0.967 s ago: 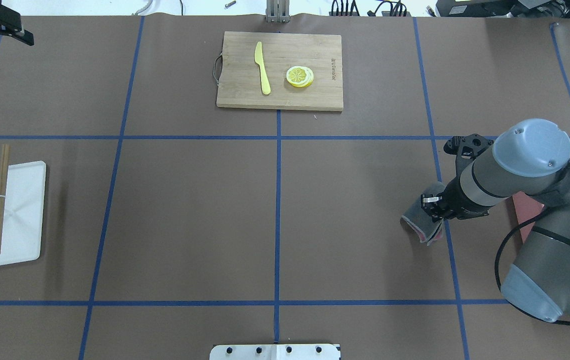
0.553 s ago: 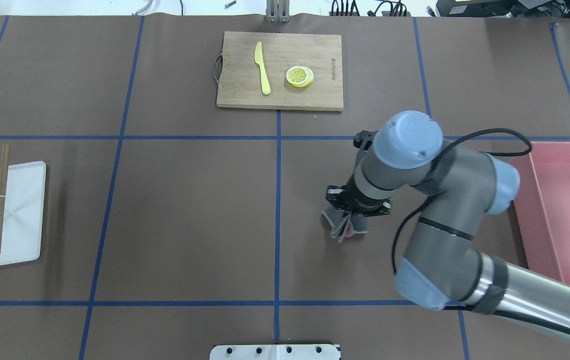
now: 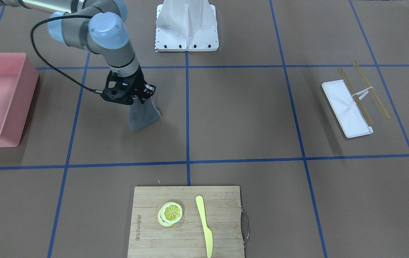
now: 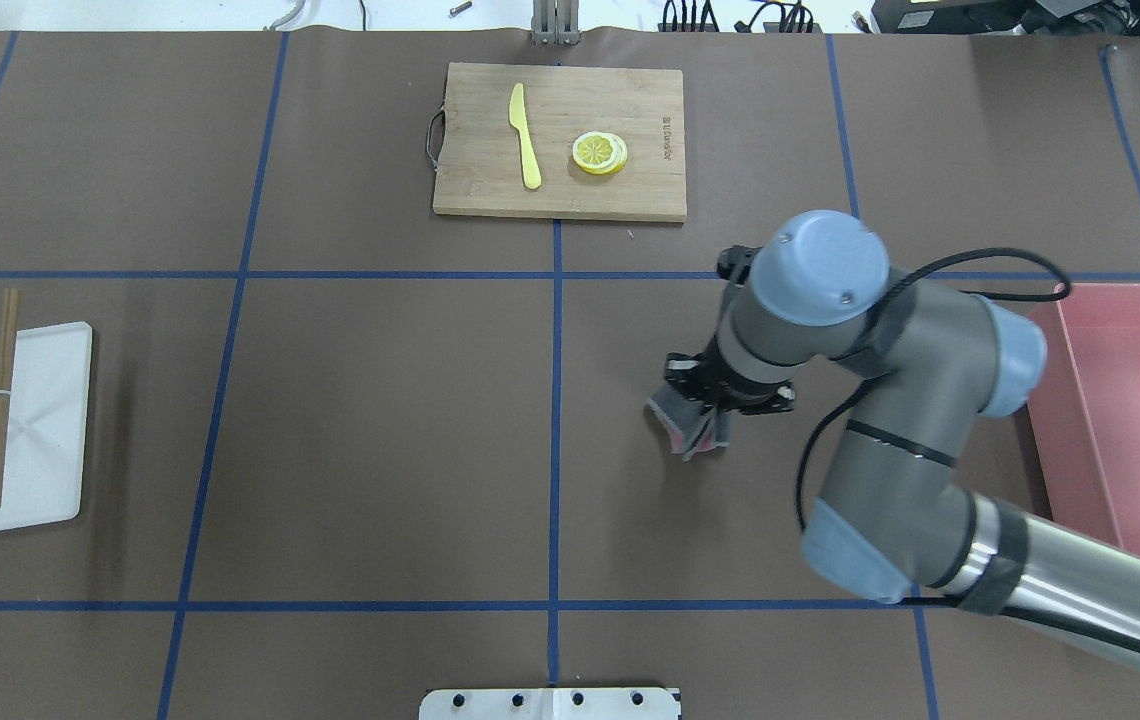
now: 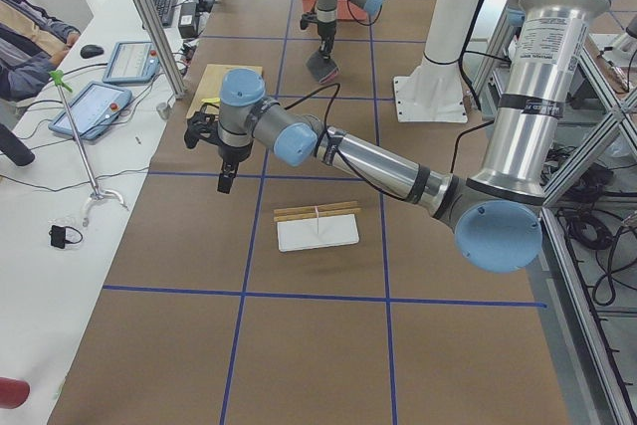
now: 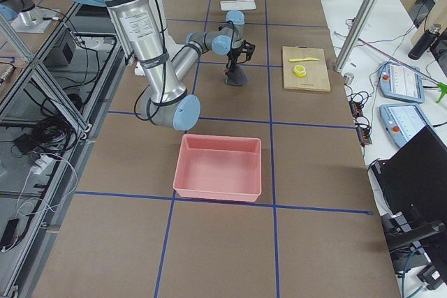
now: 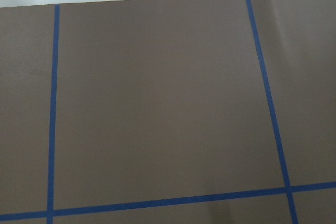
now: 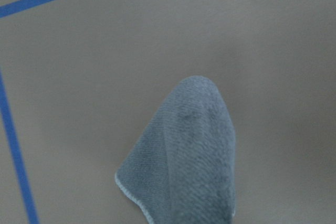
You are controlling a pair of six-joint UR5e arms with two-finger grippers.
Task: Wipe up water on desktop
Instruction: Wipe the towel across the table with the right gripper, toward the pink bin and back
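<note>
Well, the right claw (image 4: 706, 402) is clamped on a grey cloth (image 3: 142, 115), pinching its top fold. The cloth hangs straight down beneath it, long axis near vertical, widening toward the bottom. Its lower edge looks to meet the desk (image 4: 380, 400) directly under the claw, though from these angles I can't swear to contact. No wet patch shows on the brown surface around the claw; either it's too faint or the matte paper hides it. My read: the cloth is already on the move, and the motion is sideways, not down. The cloth needs pressing flat onto the desk below the claw as it moves. The pink bin (image 4: 1070, 460) sits well off to the claw's outer side, and the cutting board (image 4: 475, 150) is well ahead of it. The left claw (image 5: 227, 171) hovers far across the desk, well apart from the cloth; I cannot tell whether it is open or closed. The right arm is plainly the nearer one.
</note>
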